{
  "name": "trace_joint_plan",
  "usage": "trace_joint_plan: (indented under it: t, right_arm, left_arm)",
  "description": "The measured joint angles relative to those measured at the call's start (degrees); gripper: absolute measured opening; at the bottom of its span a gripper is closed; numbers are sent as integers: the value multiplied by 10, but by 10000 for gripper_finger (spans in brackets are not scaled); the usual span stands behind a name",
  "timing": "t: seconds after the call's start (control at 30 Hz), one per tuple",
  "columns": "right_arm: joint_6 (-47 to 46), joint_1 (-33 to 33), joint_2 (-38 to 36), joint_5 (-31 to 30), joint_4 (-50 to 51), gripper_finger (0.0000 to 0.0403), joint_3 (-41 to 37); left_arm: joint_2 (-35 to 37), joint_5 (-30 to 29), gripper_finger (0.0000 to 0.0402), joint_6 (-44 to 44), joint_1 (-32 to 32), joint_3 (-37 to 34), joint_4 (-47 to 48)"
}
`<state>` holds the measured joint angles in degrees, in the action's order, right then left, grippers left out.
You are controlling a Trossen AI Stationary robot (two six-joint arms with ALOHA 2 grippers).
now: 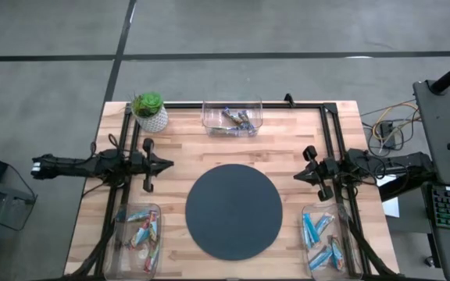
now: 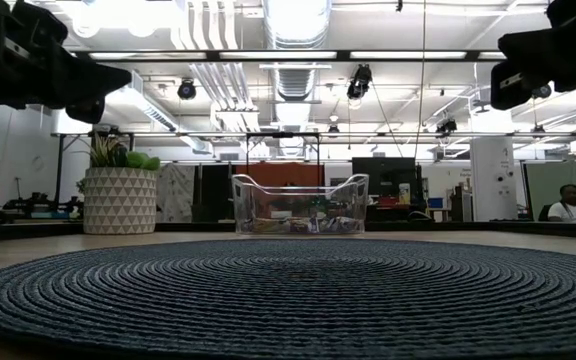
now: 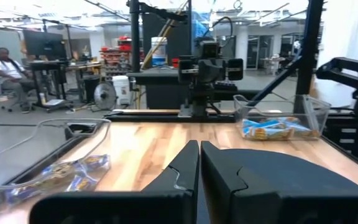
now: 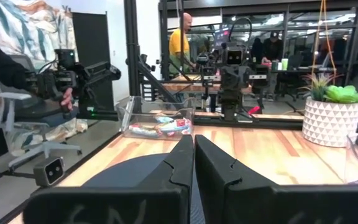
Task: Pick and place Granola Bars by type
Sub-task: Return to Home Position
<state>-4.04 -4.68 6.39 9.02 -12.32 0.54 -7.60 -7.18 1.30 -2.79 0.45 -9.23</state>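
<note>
- The left gripper (image 1: 168, 164) hangs over the table (image 1: 186, 148) just off the left edge of the mat (image 1: 233, 211) and points toward it. Its fingers (image 3: 180, 174) are pressed together with nothing between them.
- The right gripper (image 1: 296, 176) hangs just off the mat's right edge, pointing inward. Its fingers (image 4: 178, 163) are also together and empty.
- The left bin (image 1: 137, 208), clear plastic, stands at the mat's near-left side. In it lie the red bars (image 1: 144, 229), jumbled with a few pale-blue wrappers.
- The right bin (image 1: 323, 208) stands at the mat's near-right side and holds the blue bars (image 1: 317, 231), heaped loosely.
- The far bin (image 1: 232, 104) stands beyond the mat's far edge, apart from it. The dark bars (image 1: 237, 119), in mixed colours, lie on its floor.
- A plant (image 1: 149, 111) in a white patterned pot stands beyond the mat's far-left, beside the far bin but not touching it.
- Well beyond the mat, off the table, a seated person (image 3: 5, 65) shows in the room.
</note>
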Motion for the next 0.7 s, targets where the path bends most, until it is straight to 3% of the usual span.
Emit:
trace_joint_plan:
  t: [0.2, 0.53, 0.7]
  right_arm:
    - [2, 0, 0, -2, 0, 8, 0]
    - [2, 0, 0, -2, 0, 8, 0]
    - [-8, 0, 0, -1, 0, 9, 0]
  left_arm:
    - [0, 11, 0, -8, 11, 0, -4]
    - [0, 93, 0, -60, 11, 0, -3]
    - [0, 96, 0, -63, 11, 0, 32]
